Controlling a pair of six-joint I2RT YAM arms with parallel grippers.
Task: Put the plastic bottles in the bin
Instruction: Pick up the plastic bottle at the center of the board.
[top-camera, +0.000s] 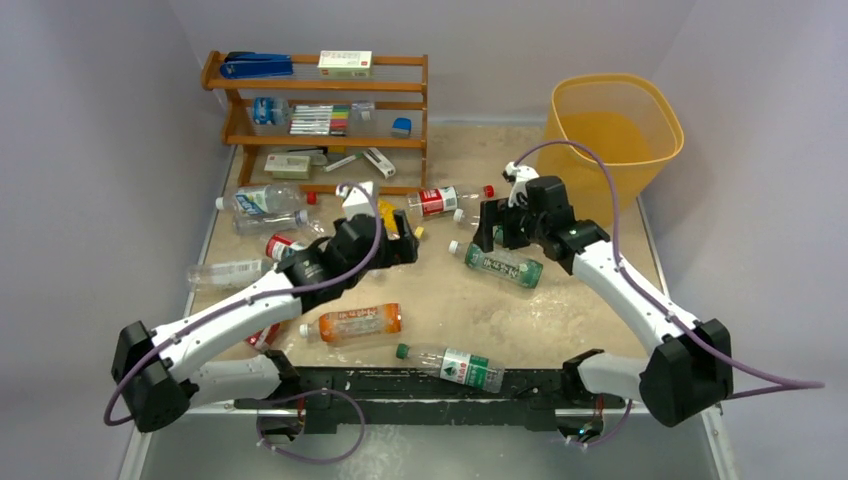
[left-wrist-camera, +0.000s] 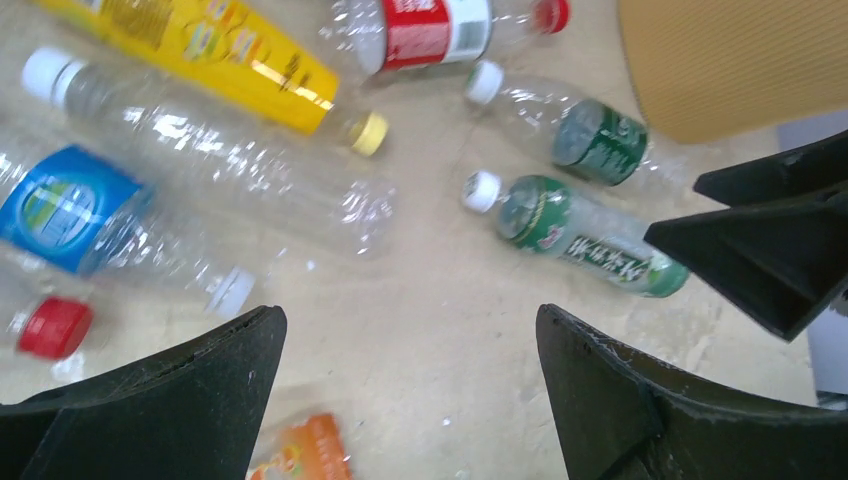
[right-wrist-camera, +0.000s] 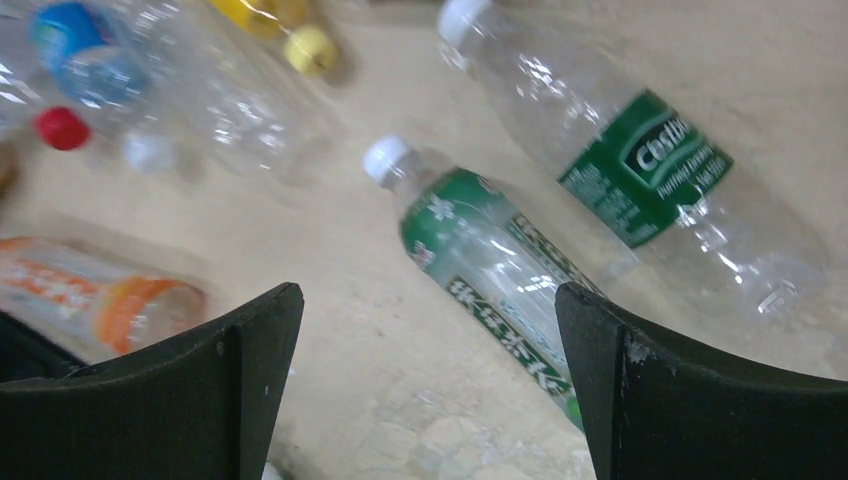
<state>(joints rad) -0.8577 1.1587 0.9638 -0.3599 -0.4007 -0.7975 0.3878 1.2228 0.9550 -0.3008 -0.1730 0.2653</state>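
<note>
Several plastic bottles lie on the table. A green-label bottle (top-camera: 497, 263) lies in the middle, just below my right gripper (top-camera: 498, 236). In the right wrist view it (right-wrist-camera: 490, 260) lies partly between the open, empty gripper (right-wrist-camera: 428, 305), beside a second green-label bottle (right-wrist-camera: 640, 165). My left gripper (top-camera: 405, 246) is open and empty, hovering near a yellow bottle (top-camera: 395, 215); its wrist view (left-wrist-camera: 410, 330) shows bare table between the fingers. An orange bottle (top-camera: 352, 323) and another green-label bottle (top-camera: 452, 364) lie near the front. The yellow-orange bin (top-camera: 612, 130) stands at the back right.
A wooden shelf rack (top-camera: 320, 105) with pens and stationery stands at the back left. A red-label bottle (top-camera: 440, 199) and clear bottles (top-camera: 260, 200) lie in front of it. The right gripper's fingers (left-wrist-camera: 780, 240) show at the left wrist view's right edge.
</note>
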